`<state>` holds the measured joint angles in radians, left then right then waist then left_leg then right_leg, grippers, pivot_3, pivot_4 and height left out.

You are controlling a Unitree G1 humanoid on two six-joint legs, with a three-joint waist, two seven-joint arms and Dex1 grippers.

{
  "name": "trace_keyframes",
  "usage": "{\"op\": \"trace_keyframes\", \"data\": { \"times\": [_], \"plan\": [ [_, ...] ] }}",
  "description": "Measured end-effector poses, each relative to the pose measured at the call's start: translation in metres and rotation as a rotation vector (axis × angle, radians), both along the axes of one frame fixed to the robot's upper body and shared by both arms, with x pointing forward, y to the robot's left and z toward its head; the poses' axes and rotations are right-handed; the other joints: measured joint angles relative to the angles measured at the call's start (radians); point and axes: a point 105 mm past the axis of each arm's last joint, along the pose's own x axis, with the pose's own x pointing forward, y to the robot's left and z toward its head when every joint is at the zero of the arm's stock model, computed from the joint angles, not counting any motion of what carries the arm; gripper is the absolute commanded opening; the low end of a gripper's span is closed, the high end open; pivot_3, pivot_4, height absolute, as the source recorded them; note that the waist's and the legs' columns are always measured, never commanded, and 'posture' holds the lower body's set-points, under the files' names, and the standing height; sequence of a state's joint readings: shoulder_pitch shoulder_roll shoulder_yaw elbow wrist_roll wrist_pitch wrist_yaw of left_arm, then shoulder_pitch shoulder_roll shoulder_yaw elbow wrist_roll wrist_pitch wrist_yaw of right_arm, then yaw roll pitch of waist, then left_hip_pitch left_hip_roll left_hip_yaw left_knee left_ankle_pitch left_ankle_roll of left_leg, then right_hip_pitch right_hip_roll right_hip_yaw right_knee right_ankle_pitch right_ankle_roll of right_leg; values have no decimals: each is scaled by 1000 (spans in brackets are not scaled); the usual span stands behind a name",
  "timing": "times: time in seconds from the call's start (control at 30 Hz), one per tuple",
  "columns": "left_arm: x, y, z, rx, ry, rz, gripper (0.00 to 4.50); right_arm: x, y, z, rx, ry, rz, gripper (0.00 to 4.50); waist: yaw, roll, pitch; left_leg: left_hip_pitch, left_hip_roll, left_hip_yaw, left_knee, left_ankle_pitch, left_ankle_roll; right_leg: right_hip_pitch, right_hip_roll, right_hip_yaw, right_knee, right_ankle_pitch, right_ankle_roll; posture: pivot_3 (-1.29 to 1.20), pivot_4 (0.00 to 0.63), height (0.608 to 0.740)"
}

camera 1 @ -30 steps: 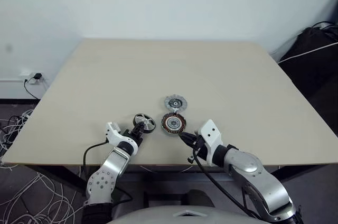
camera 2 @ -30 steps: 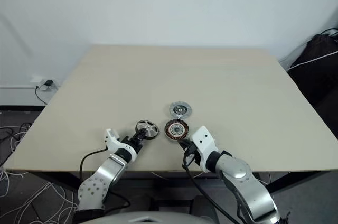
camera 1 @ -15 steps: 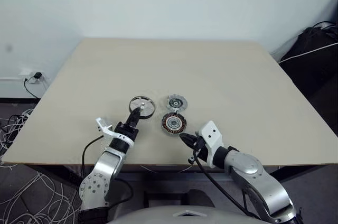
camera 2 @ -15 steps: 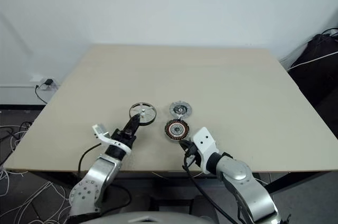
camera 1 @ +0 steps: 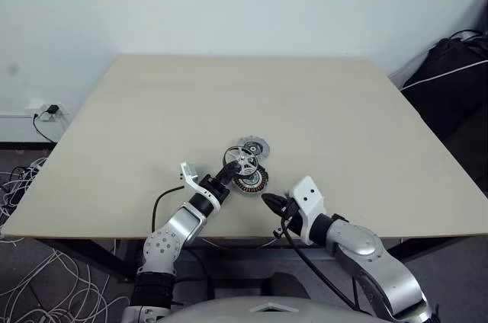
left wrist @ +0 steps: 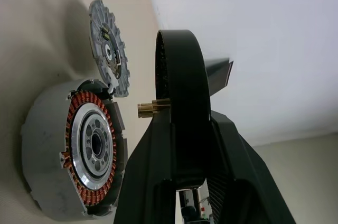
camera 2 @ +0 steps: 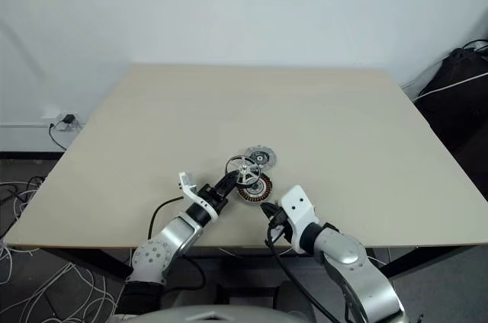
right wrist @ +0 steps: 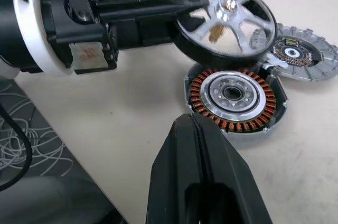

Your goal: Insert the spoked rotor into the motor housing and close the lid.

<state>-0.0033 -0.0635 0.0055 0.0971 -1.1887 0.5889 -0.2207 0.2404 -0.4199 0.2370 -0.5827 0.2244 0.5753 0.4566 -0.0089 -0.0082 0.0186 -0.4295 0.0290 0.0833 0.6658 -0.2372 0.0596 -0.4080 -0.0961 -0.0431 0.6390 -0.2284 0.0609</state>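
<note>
We see the left gripper (right wrist: 174,7), jaws clamped on the rotor (right wrist: 226,17) rim, holding it tilted just above the housing (right wrist: 235,97), brass shaft pointing toward it. The right gripper (right wrist: 193,129), jaws closed empty, sits near. The lid (camera 1: 252,147) lies flat on the tabletop (camera 1: 343,117).

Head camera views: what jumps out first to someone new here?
The shiny silver spoked rotor, gripped at its rim by the left gripper, hangs just above the round copper-wound motor housing near the front edge of the beige table. The dull-grey notched lid lies right behind the housing. The right gripper, fingers shut and empty, waits just in front of the housing.
</note>
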Motion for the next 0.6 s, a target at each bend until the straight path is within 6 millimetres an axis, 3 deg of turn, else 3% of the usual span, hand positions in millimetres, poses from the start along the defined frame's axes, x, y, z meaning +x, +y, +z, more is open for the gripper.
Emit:
{"op": "trace_keyframes", "data": {
  "times": [0.23, 0.6],
  "plan": [
    [-4, -12, -15, 16, 36, -76, 437, -1, 0, 0, 1, -1, -6, 0, 0, 0, 0, 0, 0, 0, 0, 0, 0, 0, 0, 0, 0, 0, 0, 0, 0, 740],
    [-2, -15, -26, 48, 57, -101, 437, -1, 1, 0, 14, 2, -19, 0, 0, 0, 0, 0, 0, 0, 0, 0, 0, 0, 0, 0, 0, 0, -1, 0, 0, 740]
  ]
}}
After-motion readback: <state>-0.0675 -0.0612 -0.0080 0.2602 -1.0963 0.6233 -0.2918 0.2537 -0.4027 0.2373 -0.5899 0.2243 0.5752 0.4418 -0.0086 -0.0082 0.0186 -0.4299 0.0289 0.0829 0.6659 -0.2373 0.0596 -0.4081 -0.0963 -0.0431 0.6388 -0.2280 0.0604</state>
